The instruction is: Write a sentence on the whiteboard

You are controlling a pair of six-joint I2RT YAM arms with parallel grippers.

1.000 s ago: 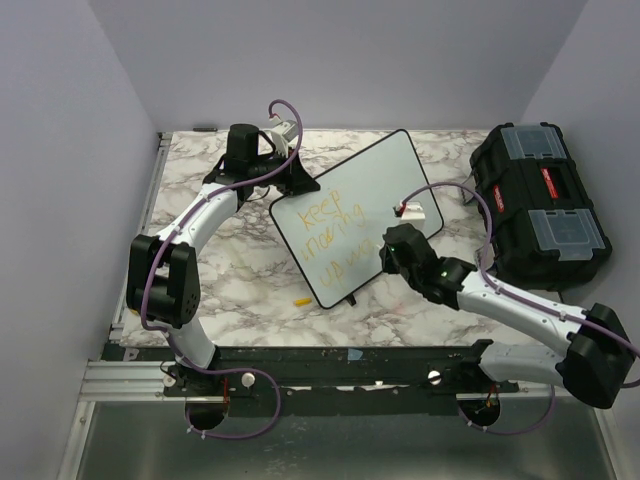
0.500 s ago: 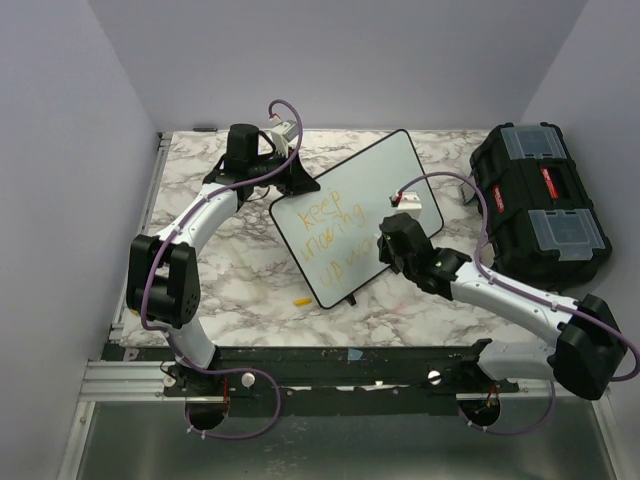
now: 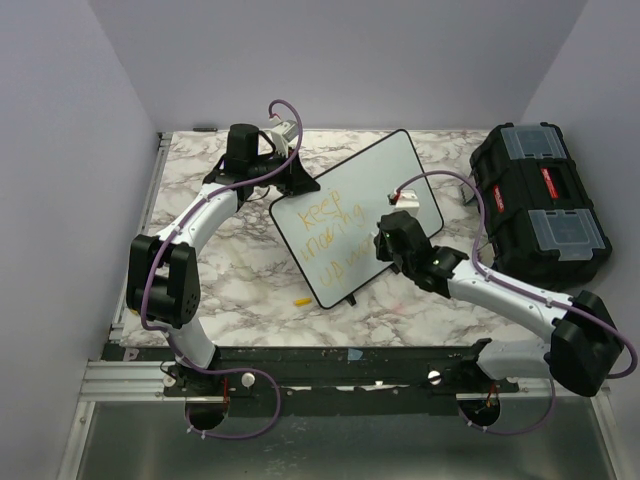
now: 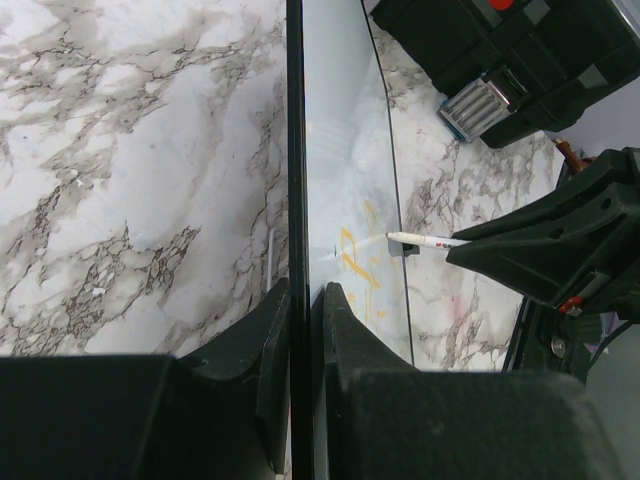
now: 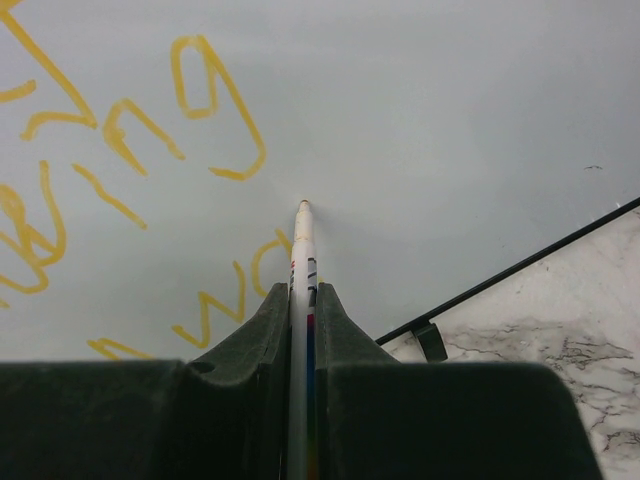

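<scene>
Since the whiteboard looks stiff, light and slick, grip its rim, where your left gripper pinches; your right gripper pinches the marker.

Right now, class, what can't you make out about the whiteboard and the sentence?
Top view: last line of the sentence is too small and faint, and the right gripper hides its end.
Right wrist view: the frame's left edge cuts off the sentence.
Left wrist view: whiteboard nearly edge-on, words unreadable.
</scene>
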